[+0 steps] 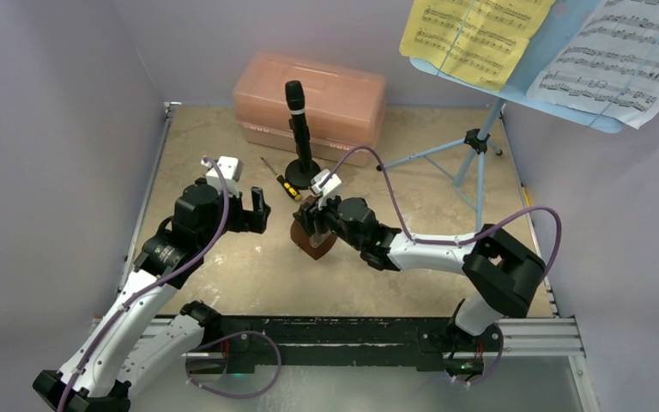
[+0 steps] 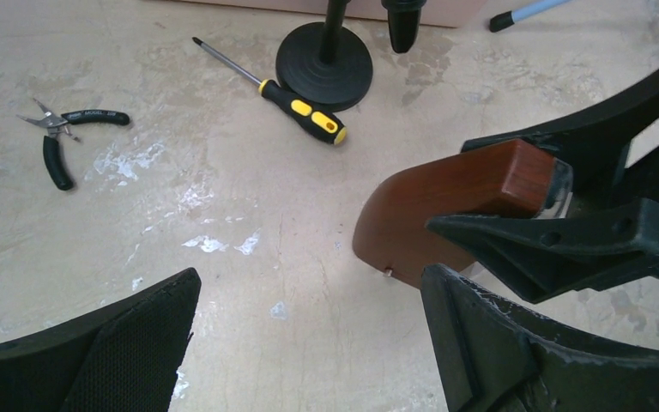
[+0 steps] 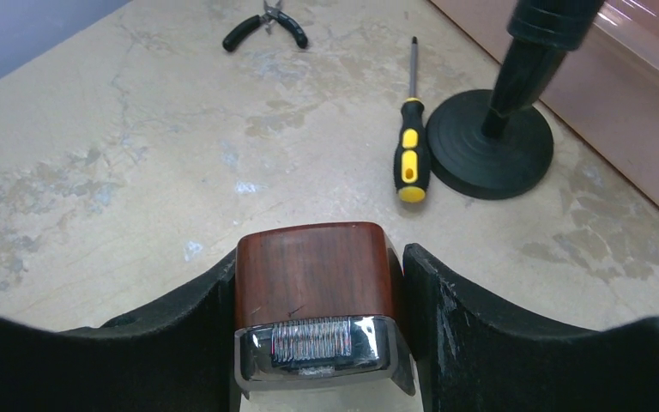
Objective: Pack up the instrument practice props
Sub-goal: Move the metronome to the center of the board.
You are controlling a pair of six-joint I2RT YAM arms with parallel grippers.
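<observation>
Packing has barely begun. The pink case (image 1: 309,93) sits at the far edge of the table (image 1: 249,270) with its lid apparently down, and none of the props is inside it.

The right gripper (image 3: 313,292) is closed partway on the narrow top of the wooden metronome (image 3: 313,273), one finger pressed to each side. This is well in front of the case, toward the arm bases. From the left wrist the metronome (image 2: 446,202) stands about upright with its top and a side showing. Whether it is fully clear of the table I cannot tell.

The left gripper (image 1: 253,206) is spread wide and holds nothing. It hangs in front of the case's left end, pointed at the metronome.

The black microphone (image 1: 299,129) stands upright on its round base just in front of the case. The blue music stand (image 1: 479,146) is to the right of the case on its tripod. A yellow page (image 1: 472,34) and a white page (image 1: 618,60) rest on its desk.

A screwdriver (image 1: 281,182) lies beside the microphone's base, and pliers (image 2: 60,137) lie further left — neither looks like a prop.

By my reading, everything remains to be done: the case needs opening, then the metronome, microphone, pages and stand go in.
</observation>
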